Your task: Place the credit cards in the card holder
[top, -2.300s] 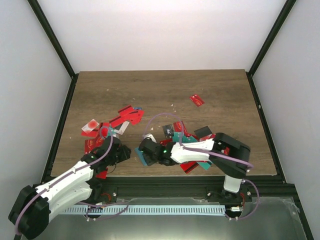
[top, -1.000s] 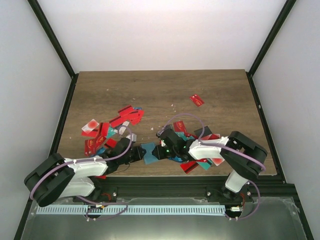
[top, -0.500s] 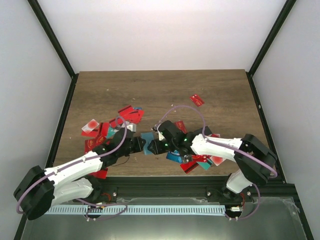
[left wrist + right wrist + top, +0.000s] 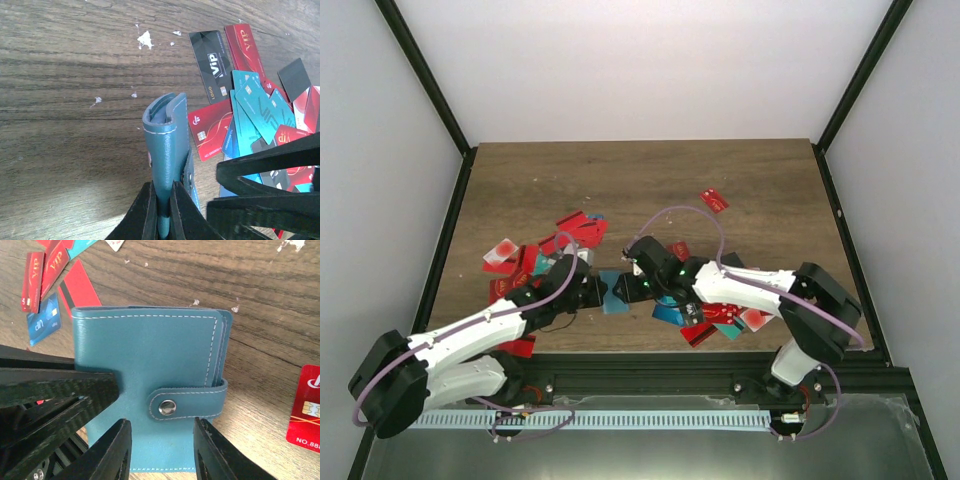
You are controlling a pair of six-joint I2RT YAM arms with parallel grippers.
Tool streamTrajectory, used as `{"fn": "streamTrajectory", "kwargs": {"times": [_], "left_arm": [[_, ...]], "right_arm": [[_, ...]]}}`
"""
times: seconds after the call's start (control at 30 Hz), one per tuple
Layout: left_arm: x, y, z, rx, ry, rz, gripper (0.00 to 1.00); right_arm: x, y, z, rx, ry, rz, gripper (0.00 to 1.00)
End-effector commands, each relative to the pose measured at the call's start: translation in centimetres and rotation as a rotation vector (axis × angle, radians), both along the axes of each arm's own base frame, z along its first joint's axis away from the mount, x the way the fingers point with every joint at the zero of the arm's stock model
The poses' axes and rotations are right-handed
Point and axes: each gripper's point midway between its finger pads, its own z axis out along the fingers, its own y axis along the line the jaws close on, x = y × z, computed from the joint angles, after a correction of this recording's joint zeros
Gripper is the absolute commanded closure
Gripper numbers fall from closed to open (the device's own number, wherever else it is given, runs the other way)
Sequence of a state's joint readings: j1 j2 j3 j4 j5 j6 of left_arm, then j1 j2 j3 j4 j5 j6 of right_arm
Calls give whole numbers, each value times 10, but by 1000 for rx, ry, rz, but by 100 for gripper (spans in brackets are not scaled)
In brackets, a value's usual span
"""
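The card holder (image 4: 614, 293) is a teal-blue pouch with a snap strap (image 4: 167, 407). It stands on edge over the wood between the two grippers. My left gripper (image 4: 163, 192) is shut on its left edge, one finger on each face of the card holder (image 4: 167, 145). My right gripper (image 4: 161, 427) is open, its jaws standing apart either side of the strap, in front of the card holder (image 4: 145, 350). Credit cards lie in two heaps, a left heap (image 4: 535, 255) and a right heap (image 4: 715, 320).
One red card (image 4: 714, 200) lies alone farther back on the right. A black VIP card (image 4: 212, 65), teal cards (image 4: 255, 107) and a red card (image 4: 210, 130) lie just right of the holder. Small white crumbs (image 4: 145, 39) dot the wood. The frame's black rail (image 4: 650, 365) runs along the near edge.
My left arm swung in from the left heap and closed on the card holder. The right gripper's jaws widened off it. The holder moved away from the near edge.
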State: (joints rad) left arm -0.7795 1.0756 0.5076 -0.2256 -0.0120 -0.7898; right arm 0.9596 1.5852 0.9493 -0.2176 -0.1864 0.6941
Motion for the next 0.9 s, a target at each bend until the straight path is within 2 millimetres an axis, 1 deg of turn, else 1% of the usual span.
{"fn": "streamTrajectory", "kwargs": {"times": [0.0, 0.3, 0.43, 0.6, 0.8, 0.87], "left_arm": [[2, -9, 15, -22, -29, -39, 96], [0, -13, 17, -28, -27, -61, 96], [-1, -13, 20, -24, -31, -69, 96], [1, -9, 23, 1, -43, -60, 96], [1, -7, 26, 14, -51, -57, 96], [1, -6, 27, 17, -53, -55, 96]], "right_arm": [[3, 11, 5, 6, 4, 1, 64], [1, 19, -9, -15, 26, 14, 64], [7, 13, -17, -71, 16, -20, 66], [12, 0, -28, -150, 9, -66, 77], [11, -3, -30, -159, 15, -75, 91], [12, -7, -31, -172, 10, -86, 99]]}}
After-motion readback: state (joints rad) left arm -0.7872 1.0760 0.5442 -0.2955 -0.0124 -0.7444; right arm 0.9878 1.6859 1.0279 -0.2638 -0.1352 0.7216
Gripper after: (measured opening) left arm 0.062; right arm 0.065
